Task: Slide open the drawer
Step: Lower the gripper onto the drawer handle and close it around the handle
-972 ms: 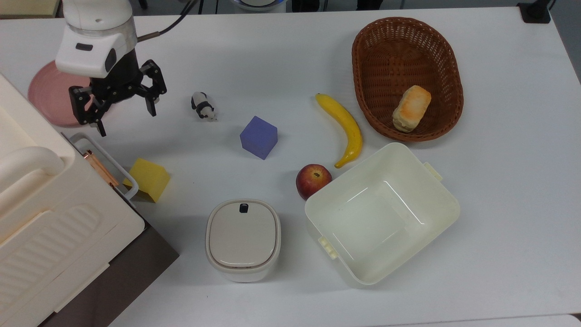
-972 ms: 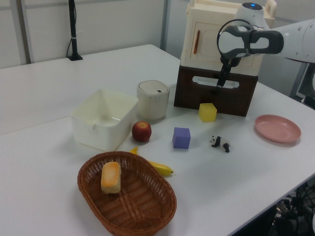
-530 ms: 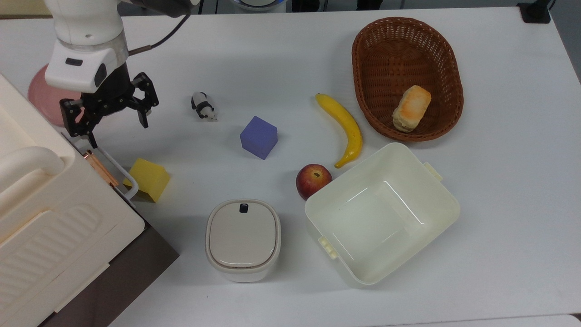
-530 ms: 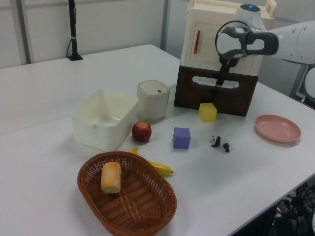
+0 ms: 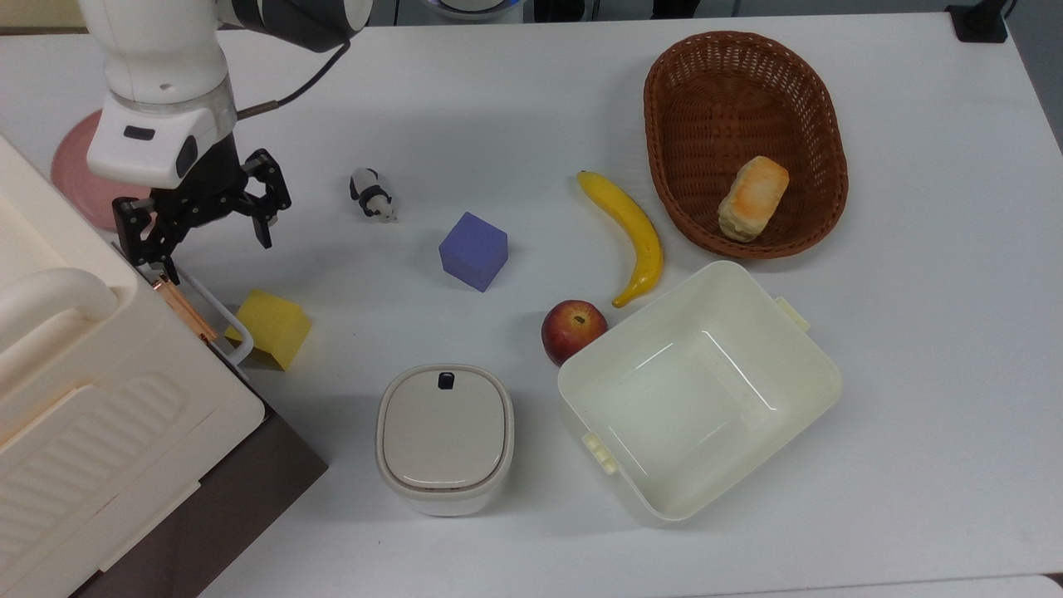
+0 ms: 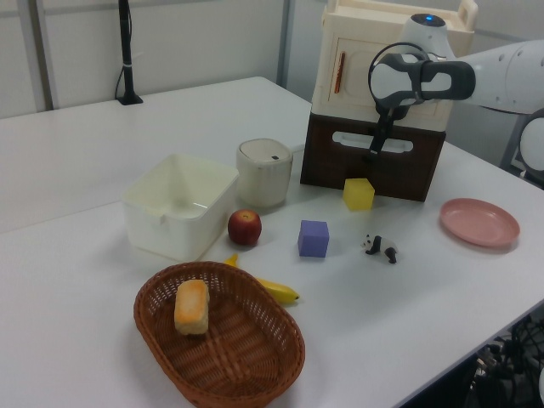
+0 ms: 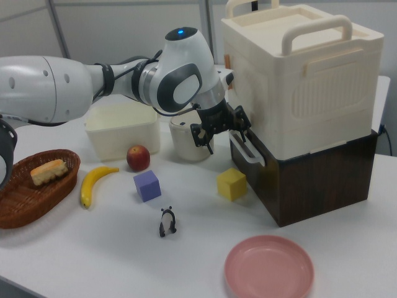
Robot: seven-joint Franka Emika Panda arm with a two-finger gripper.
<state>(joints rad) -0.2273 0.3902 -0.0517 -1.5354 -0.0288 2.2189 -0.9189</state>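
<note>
Sitting nearest the front table edge in the left view: a brown oval wicker basket [image 6: 289,340], coarse-woven, holding a golden bread loaf [image 6: 191,306]. Lying just beyond its rim, a smooth yellow banana [image 6: 276,291]. Standing farther back on the white table [image 6: 85,161]: a red apple [image 6: 244,227] touching or almost touching a cream square plastic tub [image 6: 161,234], a matte purple cube [image 6: 313,238] and a small black-and-white panda figure [image 6: 382,248]. Behind those, a cream rounded lidded container [image 6: 264,172] and a yellow cube [image 6: 359,194], with a pink round plate [image 6: 478,223] near the left view's right table edge.

Standing farthest back and shut, the dark brown wooden drawer [image 6: 399,174], carrying a ribbed cream plastic box [image 7: 304,81] on top.

Hanging in front of the drawer's white loop handle [image 7: 248,151], the black two-finger gripper [image 6: 374,149], fingers spread wide. The top view giving that spread plainly [image 5: 218,259], one fingertip lying just beside the handle's end; the right view [image 7: 226,141] giving the fingers reaching past the handle's upper end. Touching or not, cannot tell.

Having closed in from a second ago, when hanging clear of the handle nearer the plate. Drawer and other things staying put.
</note>
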